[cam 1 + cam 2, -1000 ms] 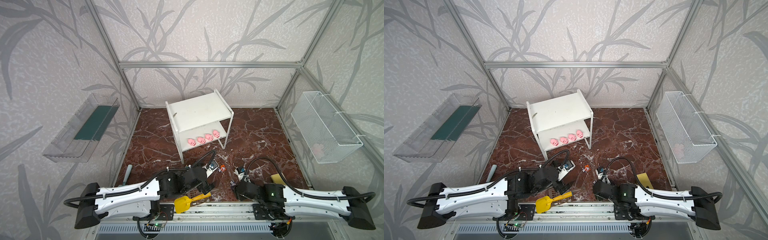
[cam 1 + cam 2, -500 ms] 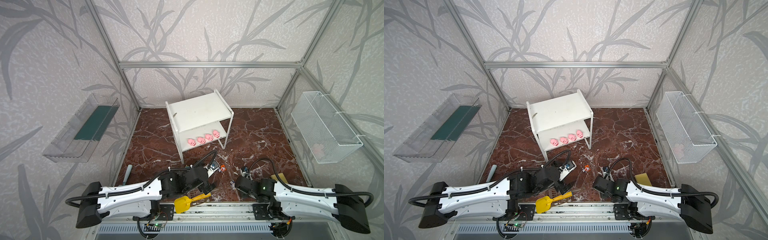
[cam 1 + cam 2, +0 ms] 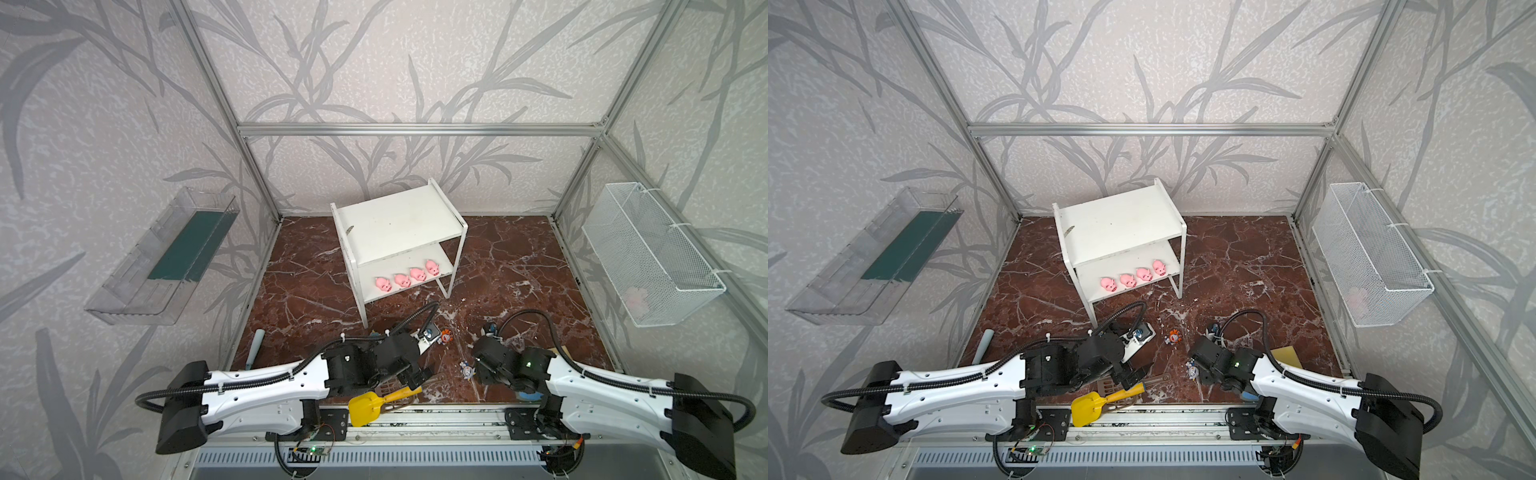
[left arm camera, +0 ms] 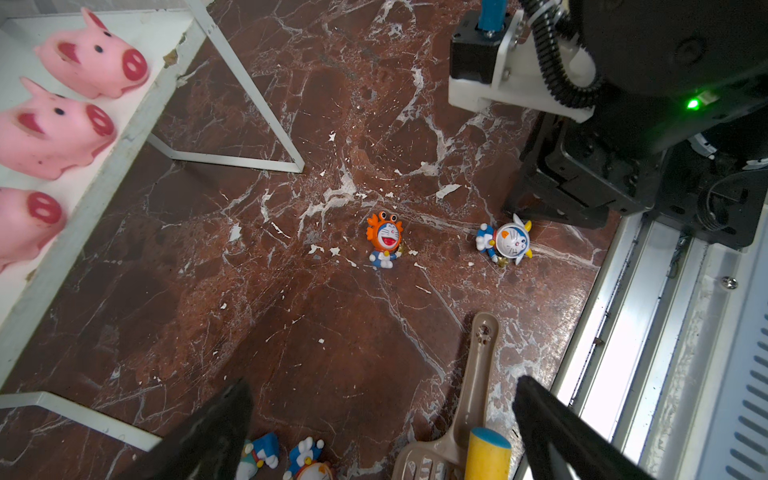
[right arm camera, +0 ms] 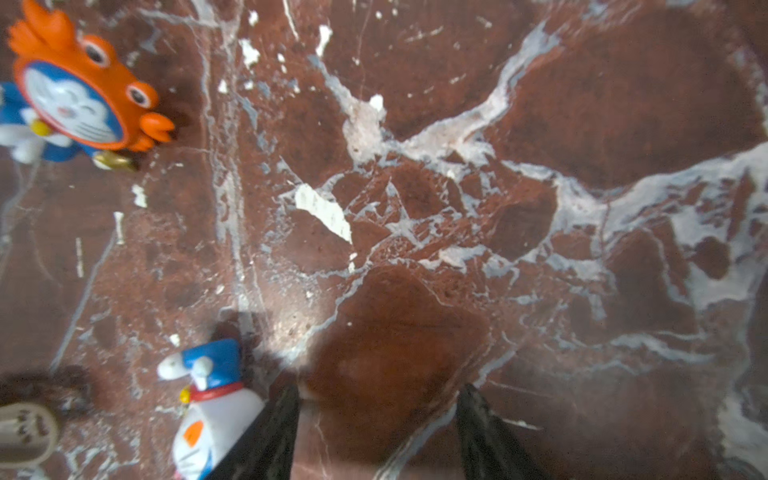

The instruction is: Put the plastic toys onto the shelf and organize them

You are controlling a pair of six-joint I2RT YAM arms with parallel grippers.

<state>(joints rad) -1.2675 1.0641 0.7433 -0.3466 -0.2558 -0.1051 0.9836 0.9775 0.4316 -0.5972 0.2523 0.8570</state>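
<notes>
The white shelf (image 3: pixel 399 220) stands mid-floor with several pink pigs (image 3: pixel 409 276) in a row on its lower board (image 4: pixel 83 208). On the floor an orange-headed figurine (image 4: pixel 384 239) lies on its back and a white-headed one (image 4: pixel 509 241) lies down. Two more figurines (image 4: pixel 286 457) lie by one finger of my left gripper (image 4: pixel 382 415), which is open over bare floor. My right gripper (image 5: pixel 378 415) is open low over the floor, nothing between its fingers. The white-headed figurine (image 5: pixel 212 411) lies just outside one finger (image 5: pixel 270 436).
A yellow scoop (image 3: pixel 365 409) and a beige slotted scoop (image 4: pixel 478 374) lie at the front rail under the left gripper. A clear tray (image 3: pixel 162 257) hangs on the left wall, a mesh basket (image 3: pixel 652 253) on the right. A yellow sponge (image 3: pixel 1285 357) lies behind the right arm.
My right arm has moved slightly right and forward, its jaws a little narrower. The left arm has hardly moved.
</notes>
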